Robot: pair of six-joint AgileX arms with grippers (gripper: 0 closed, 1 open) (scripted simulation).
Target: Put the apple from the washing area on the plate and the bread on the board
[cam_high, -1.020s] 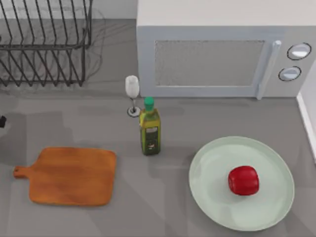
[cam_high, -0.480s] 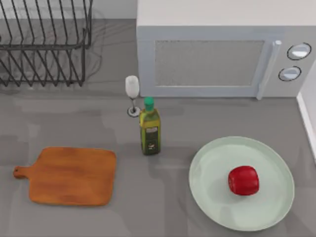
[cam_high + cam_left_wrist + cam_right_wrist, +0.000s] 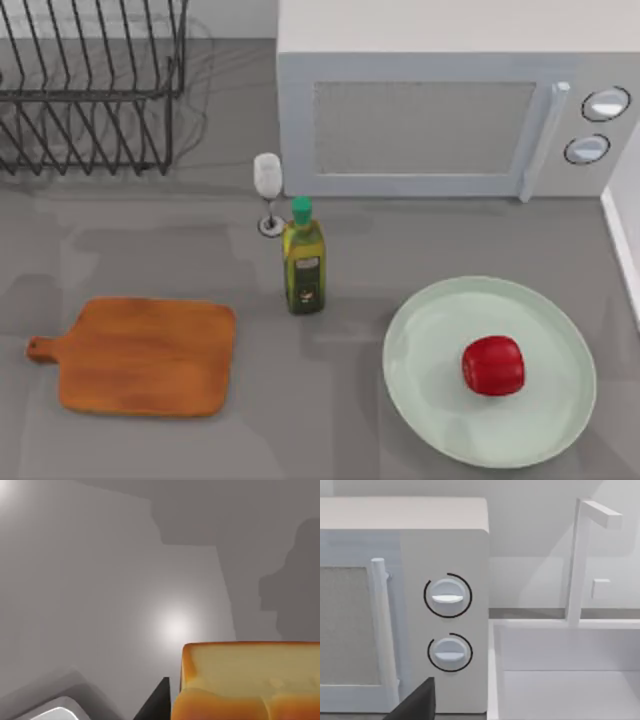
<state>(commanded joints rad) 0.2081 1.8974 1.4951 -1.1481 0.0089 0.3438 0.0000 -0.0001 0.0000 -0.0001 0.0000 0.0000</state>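
The red apple (image 3: 493, 365) lies on the pale green plate (image 3: 430, 400) at the table's right front. At the left front, the wooden board (image 3: 140, 355) lies bare. In the left wrist view the golden bread (image 3: 250, 680) hangs above the grey tabletop. My left gripper (image 3: 240, 715) is shut on the bread, and one dark fingertip (image 3: 157, 702) presses its pale side. The right wrist view faces the microwave's knobs, with one dark fingertip (image 3: 417, 700) of my right gripper off to the side and nothing against it.
An oil bottle (image 3: 303, 262) and a wine glass (image 3: 268, 190) stand between board and plate. The microwave (image 3: 450, 110) fills the back right, and a wire dish rack (image 3: 85, 90) sits at the back left. A white sink (image 3: 565, 680) lies beside the microwave.
A dark piece of my left arm at the top view's left edge has left the picture. The shadows on the table have shifted. Apple, plate and board have not moved.
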